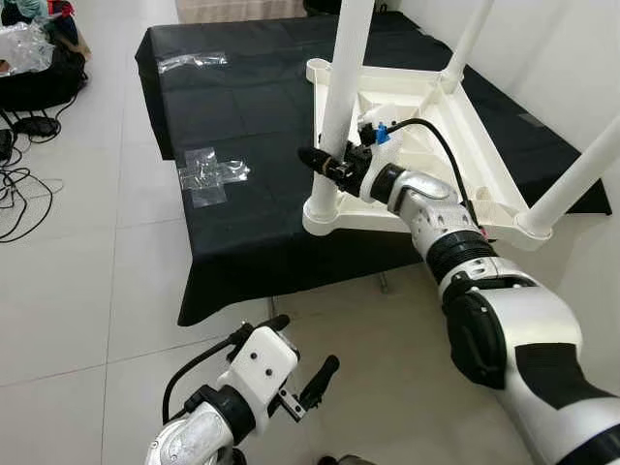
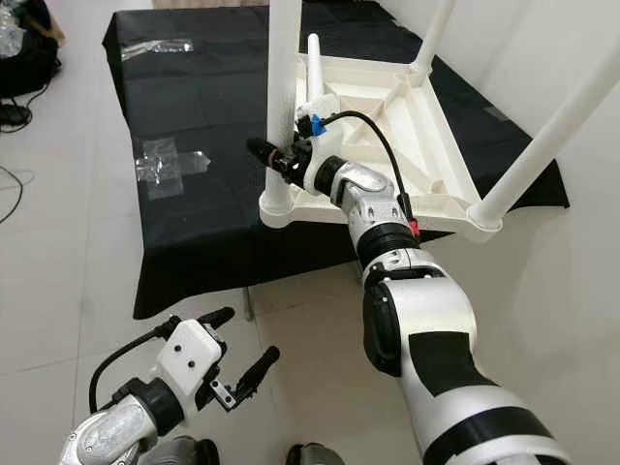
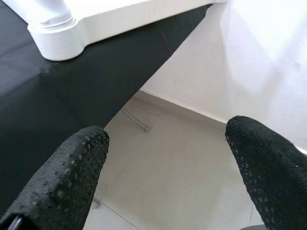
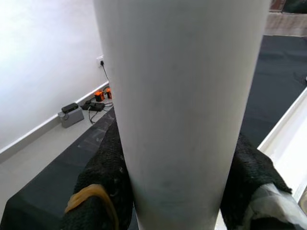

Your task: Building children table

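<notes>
Right gripper (image 1: pixel 325 163) clamped on table leg (image 1: pixel 341 97) just above inverted tabletop (image 1: pixel 484 145); twist leg straight, avoid tilting. Left gripper (image 1: pixel 302 358) open, idle.

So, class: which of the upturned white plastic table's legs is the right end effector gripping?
The white cylindrical leg at the table's front-left corner, nearest the robot; the right end effector is clamped around it just above its socket. Two other legs stand untouched; the fourth lies loose on the tabletop.

Pale glossy floor tiles (image 1: pixel 87 291) spread beneath me. Ahead of my jaws a black cloth (image 1: pixel 242 116) drapes a low tabletop, with clear plastic wrap (image 1: pixel 208 174) lying on it. Dark bags (image 1: pixel 39 58) and cables (image 1: pixel 19 194) sit far off to my left.
</notes>
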Robot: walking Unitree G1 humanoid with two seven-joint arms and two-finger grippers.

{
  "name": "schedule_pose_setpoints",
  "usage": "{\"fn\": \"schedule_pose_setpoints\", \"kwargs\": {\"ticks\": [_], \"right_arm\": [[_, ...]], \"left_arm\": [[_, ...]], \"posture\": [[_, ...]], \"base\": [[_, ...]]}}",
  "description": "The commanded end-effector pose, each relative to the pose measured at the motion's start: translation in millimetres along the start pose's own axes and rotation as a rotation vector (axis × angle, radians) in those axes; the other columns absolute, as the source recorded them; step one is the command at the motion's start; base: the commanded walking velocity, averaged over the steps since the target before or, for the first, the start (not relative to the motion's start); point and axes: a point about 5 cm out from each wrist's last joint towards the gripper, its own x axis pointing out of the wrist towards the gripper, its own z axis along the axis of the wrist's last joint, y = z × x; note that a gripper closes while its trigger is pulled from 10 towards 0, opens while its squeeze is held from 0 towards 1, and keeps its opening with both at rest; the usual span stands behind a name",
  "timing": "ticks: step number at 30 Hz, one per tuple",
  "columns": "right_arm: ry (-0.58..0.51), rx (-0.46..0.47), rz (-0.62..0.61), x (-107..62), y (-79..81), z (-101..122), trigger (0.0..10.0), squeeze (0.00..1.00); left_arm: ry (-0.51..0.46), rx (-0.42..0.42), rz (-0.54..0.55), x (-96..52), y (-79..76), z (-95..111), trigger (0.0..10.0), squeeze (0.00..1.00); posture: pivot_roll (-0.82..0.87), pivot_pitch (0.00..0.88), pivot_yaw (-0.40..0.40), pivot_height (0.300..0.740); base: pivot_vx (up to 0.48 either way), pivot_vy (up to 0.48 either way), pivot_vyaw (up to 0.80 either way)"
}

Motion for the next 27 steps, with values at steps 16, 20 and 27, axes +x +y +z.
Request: {"fn": "schedule_pose_setpoints", "kwargs": {"ticks": [16, 20, 27], "right_arm": [[-0.022, 0.159, -1.117, -59.7, -56.2, -36.8, 0.0, 0.0], [-0.082, 0.199, -0.943, -30.6, -31.9, -30.0, 10.0, 0.0], [-0.153, 0.166, -0.873, -16.4, -17.4, -17.1, 10.0, 1.0]], "left_arm": [[0.031, 0.006, 0.013, 10.7, 8.0, -13.5, 10.0, 0.0], [0.034, 0.005, 0.018, 12.2, 9.6, -14.9, 10.0, 0.0], [0.035, 0.008, 0.022, 13.8, 12.2, -17.4, 10.0, 0.0]], "posture": [[0.07, 0.11, -0.099, 0.74], [0.07, 0.104, -0.1, 0.74], [0.07, 0.095, -0.099, 0.74]], "base": [[0.0, 0.0, 0.0], [0.0, 0.0, 0.0], [0.0, 0.0, 0.0]]}}
